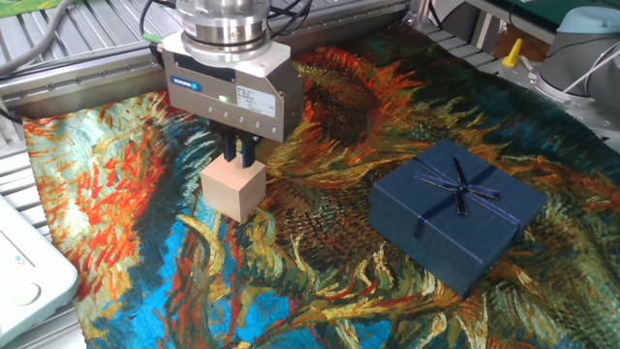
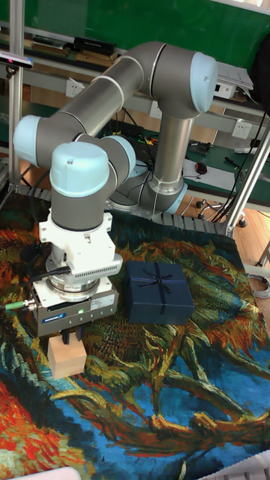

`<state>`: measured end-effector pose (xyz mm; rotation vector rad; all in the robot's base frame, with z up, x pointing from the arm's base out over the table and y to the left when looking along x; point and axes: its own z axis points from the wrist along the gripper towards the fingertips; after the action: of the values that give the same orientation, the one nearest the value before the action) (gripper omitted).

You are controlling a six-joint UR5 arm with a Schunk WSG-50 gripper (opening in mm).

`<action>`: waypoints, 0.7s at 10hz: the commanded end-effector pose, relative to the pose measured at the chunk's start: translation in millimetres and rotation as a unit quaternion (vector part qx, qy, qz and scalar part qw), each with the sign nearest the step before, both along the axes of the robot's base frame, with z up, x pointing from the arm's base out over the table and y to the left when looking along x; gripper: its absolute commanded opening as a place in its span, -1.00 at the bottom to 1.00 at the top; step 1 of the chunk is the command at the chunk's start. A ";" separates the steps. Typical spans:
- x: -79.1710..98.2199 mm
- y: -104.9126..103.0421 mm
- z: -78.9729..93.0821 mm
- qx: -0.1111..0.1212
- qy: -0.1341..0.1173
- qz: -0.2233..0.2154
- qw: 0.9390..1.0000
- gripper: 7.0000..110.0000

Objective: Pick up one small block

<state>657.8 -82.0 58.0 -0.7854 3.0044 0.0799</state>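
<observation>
Surface: painted sunflower-pattern cloth [image 1: 320, 281] over the table.
Small block [image 1: 233, 188]: on the cloth, left of centre.
Gripper [image 1: 239, 151]: directly above the block, fingers close together, touching its top; cannot tell if clenched.
Blue gift box [image 1: 455, 211]: at 3 o'clock from the block, well apart.

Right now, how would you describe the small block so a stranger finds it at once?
On the painted cloth, look directly under the gripper. The block sits there: a plain peach-beige cube, much smaller than the blue box and without a ribbon.
</observation>
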 end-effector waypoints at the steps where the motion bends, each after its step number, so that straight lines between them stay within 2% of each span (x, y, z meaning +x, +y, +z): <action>1: -0.6 -0.7 3.7 0.001 -0.002 0.020 1.000 -0.28; 2: -1.2 -5.4 4.1 -0.008 -0.001 0.021 1.000 -0.28; 4: -0.6 -5.2 3.6 -0.008 -0.001 0.011 1.000 -0.28; 5: 0.5 -2.8 2.9 -0.003 -0.002 -0.003 1.000 0.15; 7: 3.8 -7.9 1.0 -0.012 -0.007 -0.035 0.999 0.15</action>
<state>658.2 -88.3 59.0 -0.7620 3.0138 0.0411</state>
